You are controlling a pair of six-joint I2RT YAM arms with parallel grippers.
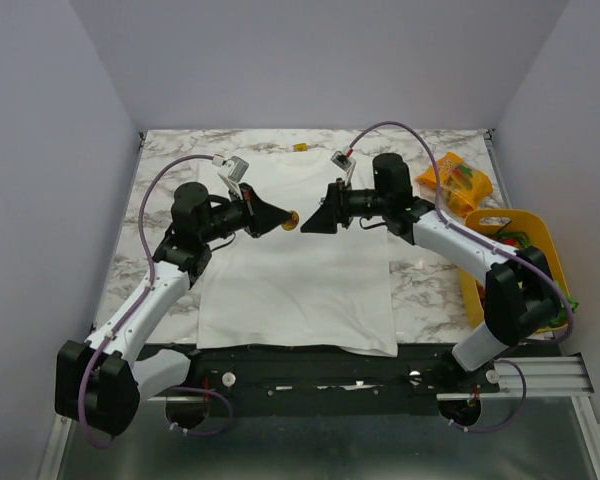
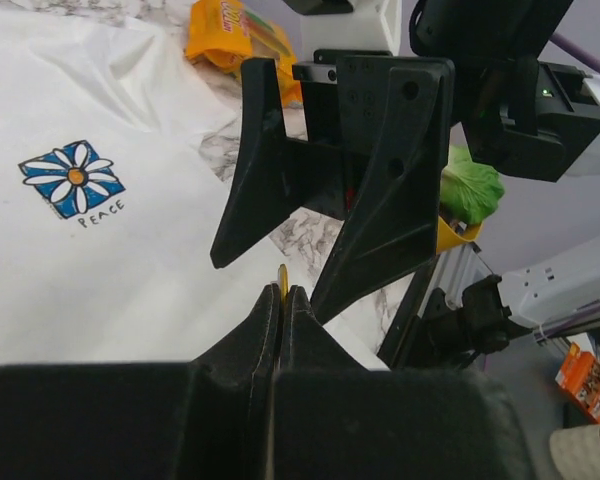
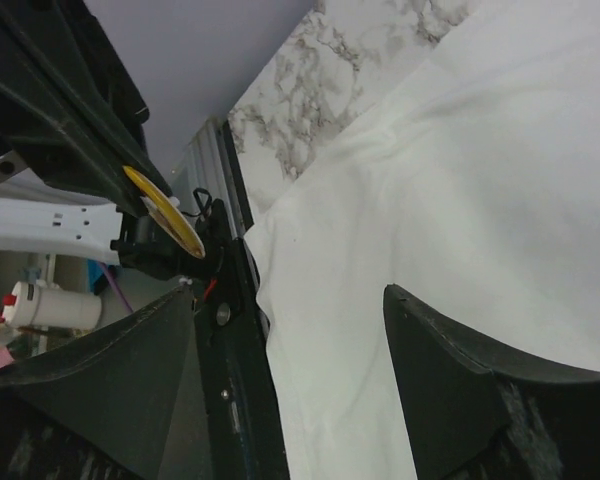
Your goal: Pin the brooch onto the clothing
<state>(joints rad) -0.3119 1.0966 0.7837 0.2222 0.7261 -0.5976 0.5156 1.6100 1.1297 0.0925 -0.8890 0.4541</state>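
Observation:
The white T-shirt (image 1: 295, 280) lies flat on the marble table. Its flower emblem (image 2: 72, 178) shows in the left wrist view. My left gripper (image 1: 278, 217) is shut on the small gold brooch (image 1: 291, 221) and holds it above the shirt's chest. The brooch's edge pokes out between the shut fingertips in the left wrist view (image 2: 283, 277). My right gripper (image 1: 310, 223) faces the left one, open and empty, its tips just short of the brooch. In the right wrist view the brooch (image 3: 165, 212) sits up left of the open gripper (image 3: 290, 295), above the shirt (image 3: 440, 200).
An orange snack packet (image 1: 456, 181) lies at the back right, also in the left wrist view (image 2: 232, 35). A yellow basket (image 1: 528, 232) with green items stands at the right edge. A small yellow item (image 1: 300, 147) lies by the shirt's collar.

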